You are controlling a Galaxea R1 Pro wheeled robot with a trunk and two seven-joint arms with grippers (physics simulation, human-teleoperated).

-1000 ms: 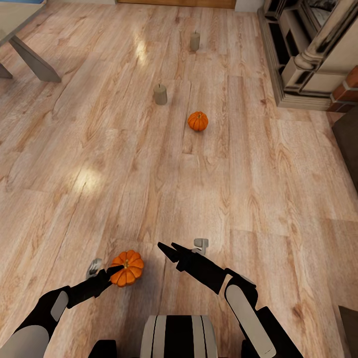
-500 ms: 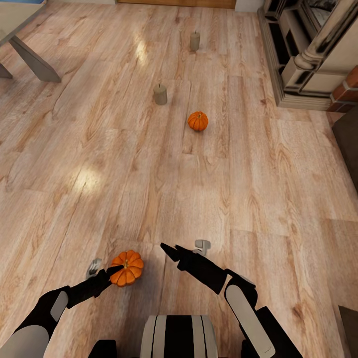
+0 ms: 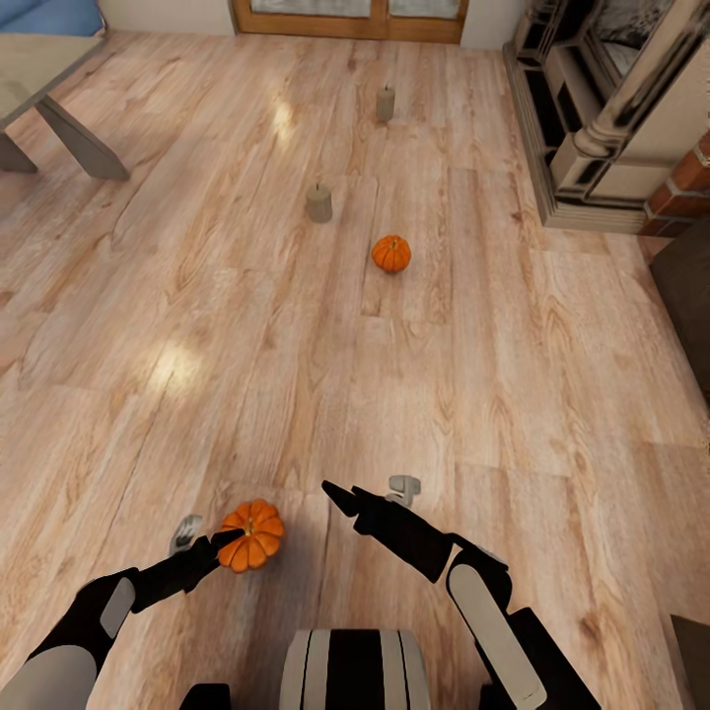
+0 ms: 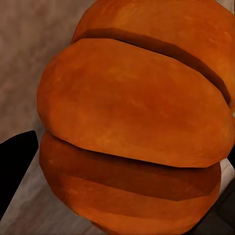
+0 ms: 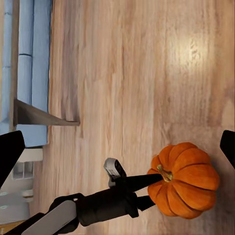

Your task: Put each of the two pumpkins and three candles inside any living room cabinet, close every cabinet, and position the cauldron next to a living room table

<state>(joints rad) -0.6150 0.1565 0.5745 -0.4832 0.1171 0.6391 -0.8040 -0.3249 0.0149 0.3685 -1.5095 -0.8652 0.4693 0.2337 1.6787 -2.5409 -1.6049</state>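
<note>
My left gripper (image 3: 240,540) is shut on one orange pumpkin (image 3: 254,532), holding it just above the wood floor close in front of my base. In the left wrist view this pumpkin (image 4: 132,122) sits between the dark fingers. The right wrist view shows it too (image 5: 188,181), pinched by the left gripper (image 5: 156,188). My right gripper (image 3: 340,495) hovers open to the right of the held pumpkin, with nothing in it. The second pumpkin (image 3: 391,253) rests on the floor farther ahead. Two beige candles stand beyond it, one (image 3: 319,203) nearer and one (image 3: 386,104) farther.
A low table (image 3: 69,128) with angled pale legs stands at the far left, with a blue sofa (image 3: 54,15) behind it. A stone fireplace surround (image 3: 602,128) fills the far right. A dark piece of furniture (image 3: 690,296) lines the right edge. Open floor lies between.
The head view has tilted up a little, so the floor objects sit lower in the picture. The left gripper still holds the pumpkin, and the right gripper has barely shifted.
</note>
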